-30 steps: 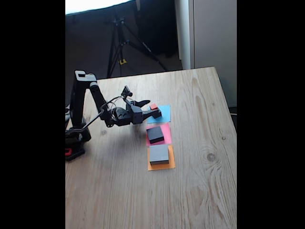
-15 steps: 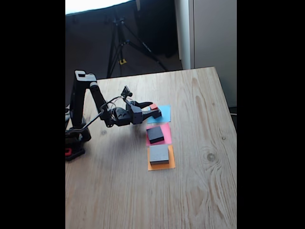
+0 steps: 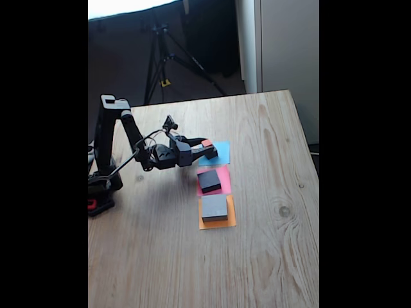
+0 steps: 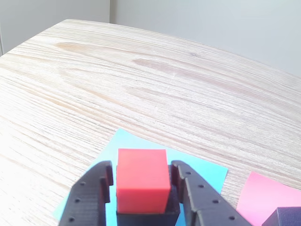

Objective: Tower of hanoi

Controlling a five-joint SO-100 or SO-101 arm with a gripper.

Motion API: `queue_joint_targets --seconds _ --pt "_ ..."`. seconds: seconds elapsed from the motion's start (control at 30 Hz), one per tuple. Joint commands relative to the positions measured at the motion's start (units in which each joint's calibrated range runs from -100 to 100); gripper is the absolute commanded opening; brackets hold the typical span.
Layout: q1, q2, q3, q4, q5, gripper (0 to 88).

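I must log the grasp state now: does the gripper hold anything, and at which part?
The gripper has the tiny red cube between its fingers, at the cube's two opposite side faces, above the small black cube. A firm clamp cannot be confirmed.

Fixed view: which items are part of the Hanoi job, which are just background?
Job:
- red cube, between the claw fingers
- small black cube under it
- black slab
- grey slab
- blue, pink, orange paper squares

Background:
- tripod

Matte black jointed arm (image 3: pixel 119 131), thin dark cables looping beside its links, red mark at its base, black plastic gripper (image 4: pixel 142 186) fingers dotted with small holes
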Motion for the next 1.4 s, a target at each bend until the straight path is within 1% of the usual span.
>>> queue_joint_targets --seconds 0.0,0.63,1.0,1.2,1.37 --pt "-0.4 -1.82 0.35 -1.34 0.87 9.3" --pt "-0.23 -1.52 0.62 -2.63 0.87 4.5" --pt "-0.31 -4.32 1.26 -1.9 0.87 3.8" --pt "-0.06 -11.06 0.89 5.7 0.53 3.4" --pt "0.61 -20.14 -0.74 16.47 -4.32 3.1"
